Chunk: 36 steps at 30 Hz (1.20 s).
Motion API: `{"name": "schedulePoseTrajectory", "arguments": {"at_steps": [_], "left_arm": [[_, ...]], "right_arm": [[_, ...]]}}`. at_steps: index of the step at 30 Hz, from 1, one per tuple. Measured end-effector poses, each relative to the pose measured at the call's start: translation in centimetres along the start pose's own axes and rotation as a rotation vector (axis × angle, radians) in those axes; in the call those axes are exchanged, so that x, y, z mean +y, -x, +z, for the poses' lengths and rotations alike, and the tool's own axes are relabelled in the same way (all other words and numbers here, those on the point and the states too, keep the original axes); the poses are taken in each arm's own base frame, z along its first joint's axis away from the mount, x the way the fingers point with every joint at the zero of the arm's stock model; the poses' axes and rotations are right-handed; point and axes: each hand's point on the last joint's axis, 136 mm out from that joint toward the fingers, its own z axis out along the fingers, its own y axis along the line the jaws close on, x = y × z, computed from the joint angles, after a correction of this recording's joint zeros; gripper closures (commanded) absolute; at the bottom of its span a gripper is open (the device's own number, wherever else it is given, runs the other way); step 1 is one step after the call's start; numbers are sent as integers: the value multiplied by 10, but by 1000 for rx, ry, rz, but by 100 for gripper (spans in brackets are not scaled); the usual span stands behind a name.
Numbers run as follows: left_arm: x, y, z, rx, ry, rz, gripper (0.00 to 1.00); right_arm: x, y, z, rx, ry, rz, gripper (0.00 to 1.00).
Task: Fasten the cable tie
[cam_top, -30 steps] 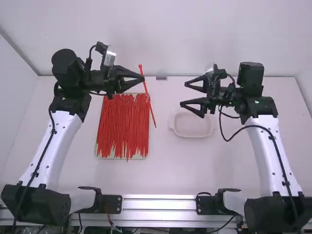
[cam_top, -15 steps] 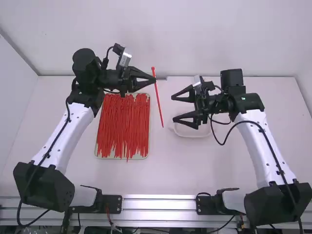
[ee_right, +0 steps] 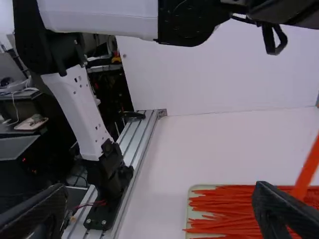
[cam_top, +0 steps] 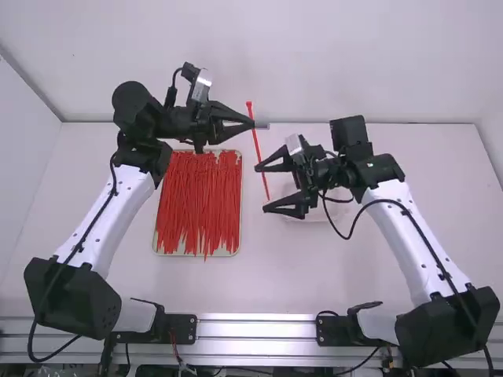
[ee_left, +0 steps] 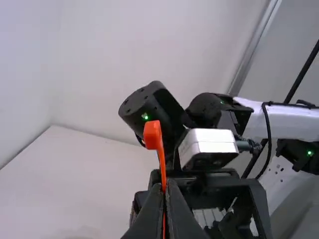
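My left gripper (cam_top: 247, 126) is shut on a single red cable tie (cam_top: 258, 153) and holds it above the table, head up and tail slanting down to the right. In the left wrist view the tie (ee_left: 161, 164) rises from between the closed fingertips of that gripper (ee_left: 163, 193). My right gripper (cam_top: 264, 188) stands open, its two fingers wide apart on either side of the tie's tail. In the right wrist view the tie (ee_right: 308, 170) shows beside one fingertip (ee_right: 279, 206), not gripped.
A tray (cam_top: 234, 253) full of several red cable ties (cam_top: 198, 200) lies under the left arm. A white bowl (cam_top: 318, 214) sits under the right arm, mostly covered by it. The aluminium rail (cam_top: 259, 322) runs along the table's front edge.
The right arm has swung left across the bowl, bringing its open fingers to the tie's tail. The left gripper has moved right with the tie, then held it nearly still.
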Motion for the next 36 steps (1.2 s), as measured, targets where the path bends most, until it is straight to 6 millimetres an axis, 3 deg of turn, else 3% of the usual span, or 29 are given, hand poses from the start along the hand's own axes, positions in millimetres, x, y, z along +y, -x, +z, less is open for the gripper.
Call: {"name": "schedulePoseTrajectory", "arguments": {"at_steps": [7, 15, 22, 29, 36], "left_arm": [[-3, -1, 3, 6, -15, -19, 99], [-2, -6, 1, 19, -17, -54, 99], [-3, -7, 1, 25, -26, -54, 99], [-7, -8, 4, 32, -44, -51, 99], [-14, -14, 15, 49, -81, -56, 99]], "right_arm": [[-2, 1, 0, 0, -4, -15, 2], [-15, 7, -26, -36, -70, 6, 2], [-18, 9, -35, -53, -87, 12, 2], [-16, 11, -34, -63, -73, 9, 2], [-13, 21, -20, -64, -22, -72, 2]]}}
